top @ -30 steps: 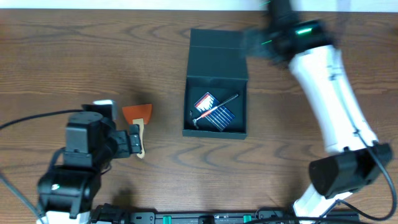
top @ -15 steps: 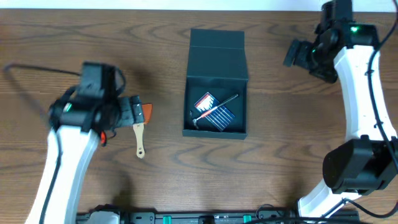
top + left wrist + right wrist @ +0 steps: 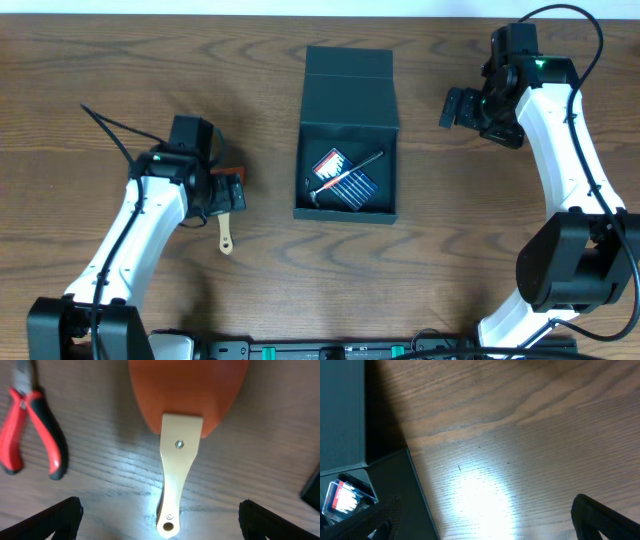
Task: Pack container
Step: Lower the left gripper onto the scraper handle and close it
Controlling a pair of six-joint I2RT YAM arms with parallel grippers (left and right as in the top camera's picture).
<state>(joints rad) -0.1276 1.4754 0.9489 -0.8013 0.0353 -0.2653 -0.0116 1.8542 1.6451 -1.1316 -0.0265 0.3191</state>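
Container [image 3: 348, 100] mid-table, tools [image 3: 345, 178] inside; scraper [image 3: 226, 232] to left; pliers [image 3: 52, 440] beside scraper.

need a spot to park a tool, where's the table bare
Bare wood: right of the container, around the right gripper; in front of the container; the far-left corner. Crowded: left of the container, where the left gripper hangs over the scraper and pliers.

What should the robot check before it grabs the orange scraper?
1. Dark teal-green rectangular box lid open: ok.
2. Left claw open: ok.
3. Orange scraper with its pale wooden handle centred between the fingers: ok.
4. Red-and-black pliers apart from the scraper: ok.
5. Right claw, open, off to the box's side: ok.
6. Scraper fits beside the tools already inside: cannot tell.
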